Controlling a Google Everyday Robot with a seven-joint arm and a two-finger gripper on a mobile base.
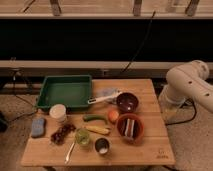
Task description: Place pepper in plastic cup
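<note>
Wooden table fills the lower frame. Nearest its bottom edge stand a dark metal cup with a white inside and a spoon. Just above them is the plastic cup, translucent yellow-green and upright. Left of it lie a dark reddish clump and a blue sponge. A yellow vegetable lies just right of the cup, with a brown bowl further right. The pepper rests flat on the table a little above the yellow vegetable, near the plastic cup but apart from it. An orange fruit sits just to its right and a white container to its left. Farther back are a dark bowl and a green tray. The white arm curves in at the right edge. The gripper is in frame near that edge, its fingers spread wide, well apart from the pepper.
</note>
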